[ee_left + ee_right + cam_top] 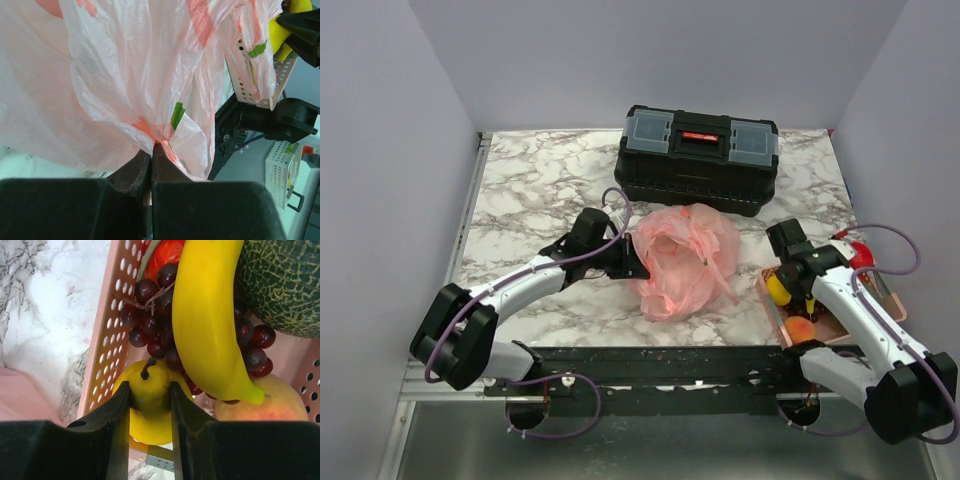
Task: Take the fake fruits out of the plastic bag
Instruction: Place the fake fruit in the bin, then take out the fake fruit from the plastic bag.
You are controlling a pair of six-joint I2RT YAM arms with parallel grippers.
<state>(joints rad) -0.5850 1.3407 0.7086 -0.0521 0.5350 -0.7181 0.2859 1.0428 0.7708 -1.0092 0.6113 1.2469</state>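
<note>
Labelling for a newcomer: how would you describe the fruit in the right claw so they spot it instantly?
At the right edge of the marble table sits a pink perforated plastic basket. There the right claw grips a yellow pear-shaped plastic fruit: squat with a dark stem, unlike the long yellow plastic banana.

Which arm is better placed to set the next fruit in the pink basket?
Right. The right gripper grips a yellow fruit at the pink basket's wall; the left gripper is shut on the plastic bag.

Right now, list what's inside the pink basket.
Banana, grapes, green melon, red fruit, peach, and a yellow pear gripped by the right end effector; anything beneath them is hidden.
</note>
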